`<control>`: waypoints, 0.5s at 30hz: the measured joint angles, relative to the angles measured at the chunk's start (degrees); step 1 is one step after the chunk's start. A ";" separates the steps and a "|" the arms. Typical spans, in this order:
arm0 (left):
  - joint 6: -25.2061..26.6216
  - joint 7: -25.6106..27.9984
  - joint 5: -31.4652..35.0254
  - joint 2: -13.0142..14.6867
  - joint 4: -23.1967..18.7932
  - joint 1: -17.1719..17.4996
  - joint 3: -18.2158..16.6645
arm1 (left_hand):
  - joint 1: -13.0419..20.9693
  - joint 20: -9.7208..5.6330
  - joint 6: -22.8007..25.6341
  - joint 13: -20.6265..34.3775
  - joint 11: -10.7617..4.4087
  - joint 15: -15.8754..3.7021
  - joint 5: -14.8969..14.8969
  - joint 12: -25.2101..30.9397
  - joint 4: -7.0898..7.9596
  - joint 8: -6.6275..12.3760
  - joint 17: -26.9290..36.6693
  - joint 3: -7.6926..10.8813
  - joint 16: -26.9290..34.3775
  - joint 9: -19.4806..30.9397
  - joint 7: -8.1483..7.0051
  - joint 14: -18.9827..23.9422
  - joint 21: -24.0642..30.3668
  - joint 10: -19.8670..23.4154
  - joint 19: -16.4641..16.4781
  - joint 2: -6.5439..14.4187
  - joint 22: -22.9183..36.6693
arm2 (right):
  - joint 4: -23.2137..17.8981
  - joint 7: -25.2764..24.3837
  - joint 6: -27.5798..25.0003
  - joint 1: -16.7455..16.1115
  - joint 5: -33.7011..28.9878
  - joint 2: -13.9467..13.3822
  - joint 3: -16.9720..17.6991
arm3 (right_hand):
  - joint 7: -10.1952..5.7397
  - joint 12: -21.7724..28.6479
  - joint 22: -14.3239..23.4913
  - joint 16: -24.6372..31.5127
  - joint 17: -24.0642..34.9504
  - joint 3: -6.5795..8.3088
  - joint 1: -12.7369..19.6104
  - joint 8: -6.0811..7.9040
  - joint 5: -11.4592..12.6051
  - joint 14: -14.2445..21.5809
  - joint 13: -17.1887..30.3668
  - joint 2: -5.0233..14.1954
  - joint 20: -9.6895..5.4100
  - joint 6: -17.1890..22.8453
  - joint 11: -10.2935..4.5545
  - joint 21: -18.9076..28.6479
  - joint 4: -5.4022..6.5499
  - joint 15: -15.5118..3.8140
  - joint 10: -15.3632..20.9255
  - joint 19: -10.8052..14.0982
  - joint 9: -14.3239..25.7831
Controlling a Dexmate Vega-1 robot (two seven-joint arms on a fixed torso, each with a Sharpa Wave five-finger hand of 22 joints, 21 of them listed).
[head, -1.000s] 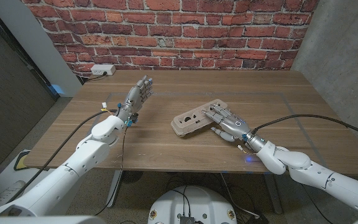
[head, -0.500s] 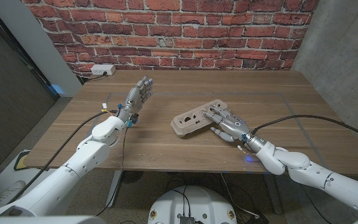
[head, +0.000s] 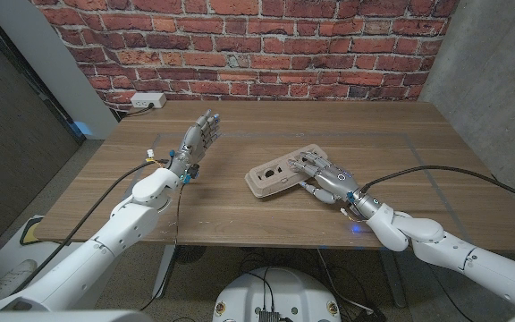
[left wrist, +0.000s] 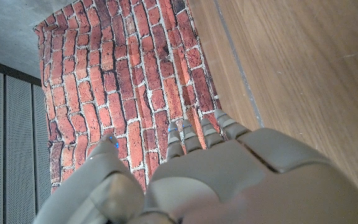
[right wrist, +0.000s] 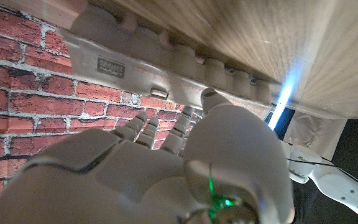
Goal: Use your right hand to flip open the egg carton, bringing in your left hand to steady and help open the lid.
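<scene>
Head view, and your right robot hand [head: 322, 174] is draped over the egg carton [head: 286, 169], fingers spread across the lid and touching it, not clamped round anything. The carton lies closed and slantwise near the middle of the table [head: 240, 210]. Your left robot hand [head: 198, 139] stands well apart on its own side, fingers up and apart, holding nothing. Now, that carton looks like moulded pulp: light, a bit flexible, easily crushed, and likely to skid on the wood if you push rather than lift. In the right wrist view the carton's front seam [right wrist: 166, 78] runs just past your fingertips [right wrist: 143, 127], so I'd hook under that lip, away from the hinge, and bring the left in to pin the base. Against a second ago, your right hand has crept a little further over the lid, and the carton may have nudged slightly leftward; the left hand hasn't budged.
</scene>
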 measured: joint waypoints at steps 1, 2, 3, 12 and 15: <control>-0.02 -0.02 -0.01 0.00 0.00 0.01 0.00 | 0.00 0.00 0.00 0.00 0.00 0.00 0.00 0.00 0.00 0.00 0.00 0.00 0.00 0.00 0.00 0.00 0.00 0.00 0.00 0.00 0.00 | -0.06 -0.01 0.05 -0.05 0.07 0.00 0.05 | 0.09 0.08 0.00 0.08 0.00 0.09 0.02 0.00 0.00 0.17 0.22 0.02 0.19 0.09 -0.01 0.05 0.22 -0.18 0.43 0.22 0.00; -0.10 -0.10 -0.07 -0.03 0.03 0.04 -0.01 | 0.00 0.00 0.00 0.00 0.00 0.00 0.00 0.00 0.00 0.00 0.00 0.00 0.00 0.00 0.00 0.00 0.00 0.00 0.00 0.00 0.00 | -0.14 -0.04 0.12 -0.14 0.23 0.00 0.16 | -0.13 0.10 0.00 0.29 -0.03 0.16 0.02 0.00 0.00 0.53 0.34 0.02 0.20 0.31 0.09 0.05 0.29 -0.12 0.72 0.22 0.00; -0.11 -0.10 -0.07 -0.03 0.04 0.05 -0.01 | 0.00 0.00 0.00 0.00 0.00 0.00 0.00 0.00 0.00 0.00 0.00 0.00 0.00 0.00 0.00 0.00 0.00 0.00 0.00 0.00 0.00 | -0.16 -0.04 0.13 -0.17 0.26 0.00 0.20 | -0.13 0.11 0.00 0.28 -0.09 0.21 -0.10 0.00 0.00 0.63 0.35 -0.17 0.40 0.31 0.10 0.05 0.22 -0.02 0.93 0.43 0.00; -0.28 -0.27 -0.28 -0.08 0.20 0.30 -0.14 | 0.00 0.00 0.00 0.00 0.00 0.00 0.00 0.00 0.16 0.00 0.00 -0.16 0.00 0.00 0.00 0.00 0.00 0.00 0.00 0.01 0.00 | -0.35 1.00 0.64 -0.25 0.26 -0.13 0.41 | 0.07 -3.69 0.00 -2.42 -0.96 0.70 3.67 -2.17 1.35 -0.99 -0.56 -2.25 0.26 -3.02 0.04 -0.48 -6.01 -0.30 -5.83 0.25 0.01; -0.28 -0.27 -0.28 0.03 0.20 0.49 -0.28 | 0.00 0.00 0.10 0.00 0.00 0.00 0.00 0.00 0.16 0.00 0.00 -0.16 0.00 0.00 0.10 0.00 0.00 0.00 0.00 0.01 0.00 | -0.35 1.58 0.72 -0.25 0.05 -0.13 0.41 | 0.18 -4.80 0.00 -2.85 -0.96 0.46 3.67 -2.79 1.84 -1.68 -0.90 -2.25 0.08 -4.00 0.07 -0.75 -6.24 -0.19 -8.22 0.07 0.01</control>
